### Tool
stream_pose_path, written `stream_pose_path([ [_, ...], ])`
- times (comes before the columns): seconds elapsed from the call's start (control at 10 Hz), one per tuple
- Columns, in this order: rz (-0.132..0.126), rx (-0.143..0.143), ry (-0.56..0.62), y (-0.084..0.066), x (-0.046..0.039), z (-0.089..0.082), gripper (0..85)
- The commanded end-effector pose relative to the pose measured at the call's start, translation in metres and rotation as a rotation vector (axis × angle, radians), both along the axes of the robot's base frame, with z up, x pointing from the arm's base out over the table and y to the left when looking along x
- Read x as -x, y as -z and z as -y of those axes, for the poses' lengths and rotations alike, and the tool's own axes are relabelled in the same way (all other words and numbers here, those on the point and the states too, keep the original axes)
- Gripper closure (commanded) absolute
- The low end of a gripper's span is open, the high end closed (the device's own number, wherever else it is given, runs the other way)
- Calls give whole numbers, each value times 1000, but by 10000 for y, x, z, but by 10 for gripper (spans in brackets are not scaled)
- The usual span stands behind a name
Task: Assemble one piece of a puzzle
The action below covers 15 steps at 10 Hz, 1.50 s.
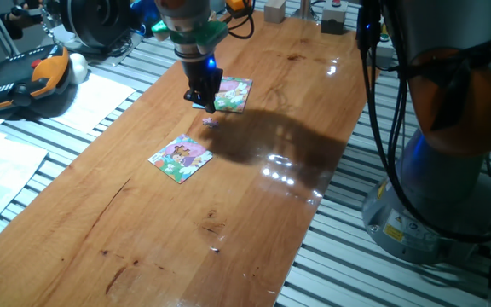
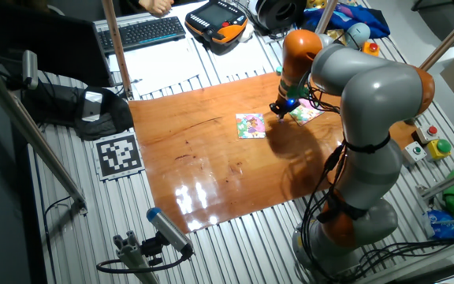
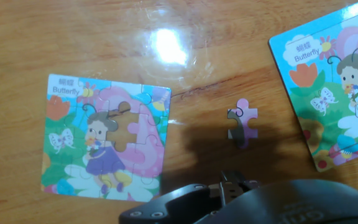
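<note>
Hand view: the puzzle [image 3: 104, 146] carries two Chinese characters above the word "Butterfly" in its upper left corner. The other square board [image 3: 334, 93] bears the same characters and "Butterfly" at its top, plus a small label, "purple", beneath further characters near its right edge. No other text is legible.

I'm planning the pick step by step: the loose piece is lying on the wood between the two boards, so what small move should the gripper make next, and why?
Probably lower the gripper straight down onto the piece. The piece lies flat on the table, apart from both boards, and the puzzle shows an unfilled gap. The gripper hangs above, holding nothing visible.
</note>
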<state>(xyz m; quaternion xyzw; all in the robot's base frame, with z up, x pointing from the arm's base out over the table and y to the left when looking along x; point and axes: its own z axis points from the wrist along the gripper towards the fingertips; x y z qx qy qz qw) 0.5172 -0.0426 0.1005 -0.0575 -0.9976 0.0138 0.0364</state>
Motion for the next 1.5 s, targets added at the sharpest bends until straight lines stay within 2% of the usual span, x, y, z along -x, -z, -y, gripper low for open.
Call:
stream_pose_path([
  [0.0, -2, 0, -1, -2, 0, 5, 850],
  [0.3, 25, 14, -22, -7, -4, 3, 850],
  [0.4, 22, -2, -22, -7, -4, 3, 850],
  [0.5, 5, -9, -14, -7, -4, 3, 850],
  [0.6, 4, -1, -7, -7, -4, 3, 850],
  [0.7, 17, 18, -19, -7, -4, 3, 850],
  [0.8, 30, 18, -22, -7, -4, 3, 850],
  [1.1, 49, 46, -53, -7, -4, 3, 850],
  [1.2, 68, 55, -48, -7, -4, 3, 850],
  [1.4, 74, 55, -45, -7, -4, 3, 850],
])
